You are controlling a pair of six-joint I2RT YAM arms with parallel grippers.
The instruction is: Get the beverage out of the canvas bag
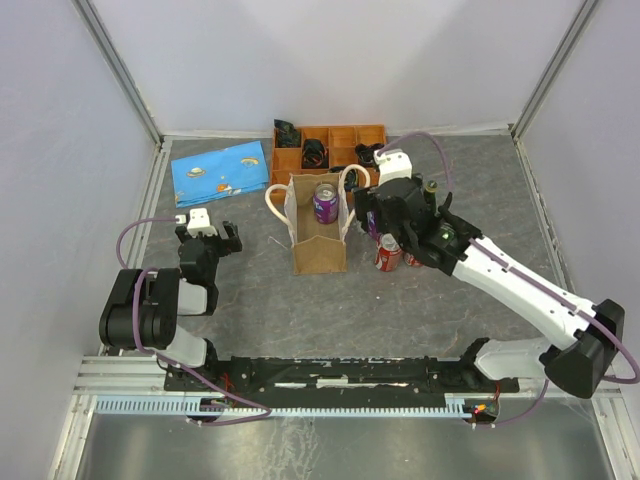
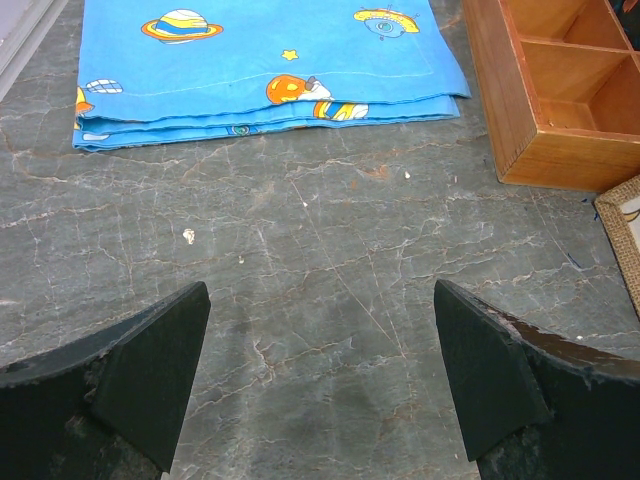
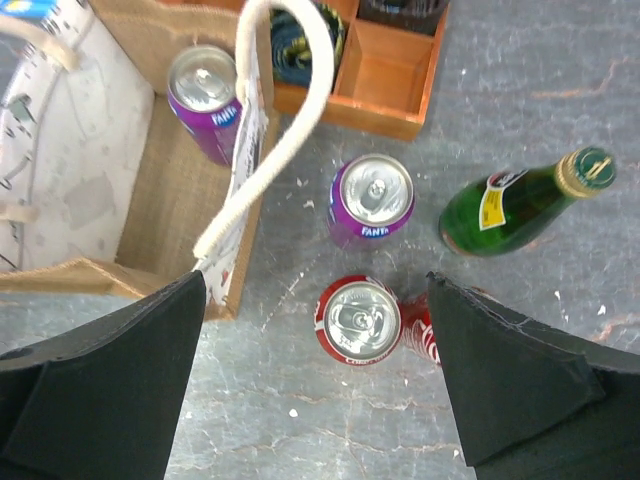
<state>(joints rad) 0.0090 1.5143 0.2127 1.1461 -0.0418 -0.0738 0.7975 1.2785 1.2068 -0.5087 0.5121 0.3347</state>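
Hanging low over the grey veined table [image 2: 330, 230], the left gripper [image 2: 320, 300] is holding its jaws wide apart on nothing. The right gripper [image 3: 315, 285], jaws likewise spread, is hovering above a red can [image 3: 357, 320], a purple Fanta can [image 3: 370, 200] and a green glass bottle [image 3: 515, 205] just beside the canvas bag [image 3: 165, 210]. Woven tan fabric with cream rope handles, the bag is standing upright, mouth up, holding a second Fanta can [image 3: 205, 95] upright, lid skyward. Farther back are lying a compartmented wooden tray [image 2: 570, 160] and a folded blue planet-print cloth [image 2: 270, 60].
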